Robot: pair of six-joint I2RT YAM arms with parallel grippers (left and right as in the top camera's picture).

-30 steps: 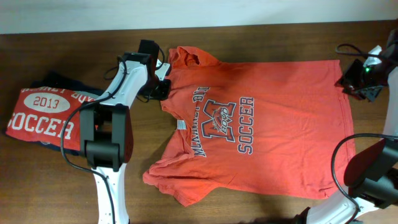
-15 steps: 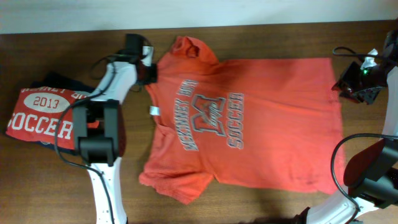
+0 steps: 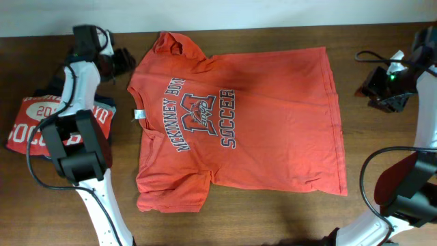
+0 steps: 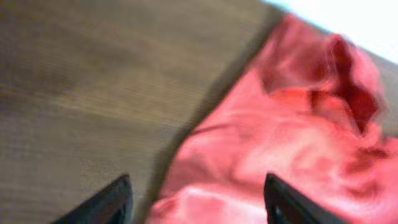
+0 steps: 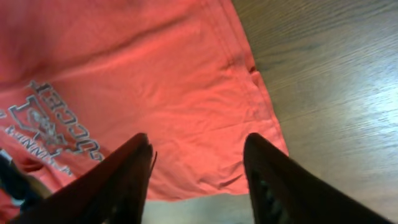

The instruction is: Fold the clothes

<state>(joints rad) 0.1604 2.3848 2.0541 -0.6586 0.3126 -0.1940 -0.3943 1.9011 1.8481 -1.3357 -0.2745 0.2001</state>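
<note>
The clothes, one orange-red T-shirt (image 3: 273,147), lie spread face up on the wooden table, with the collar and a small white neck tag (image 3: 138,114) to the left and the hem to the right. My left gripper (image 3: 125,60) stands open just left of the upper sleeve. In the left wrist view, blurred orange-red cloth (image 4: 292,137) shows between the spread fingers of the left gripper (image 4: 198,202), which grips nothing. My right gripper (image 3: 369,85) is open, off the shirt's upper hem corner. In the right wrist view the right gripper (image 5: 199,180) is above the hem edge (image 5: 249,124), holding nothing.
A folded red shirt with white "SOCCER" print (image 3: 24,133) lies at the left on a dark garment (image 3: 48,92), partly behind my left arm. Bare wood (image 3: 389,171) lies right of the T-shirt. The table's back edge meets a white wall (image 3: 239,12).
The T-shirt slid left and flattened out. My left gripper moved left with it, then opened and let go of the shoulder. My right gripper opened wider and the hem drew away from it.
</note>
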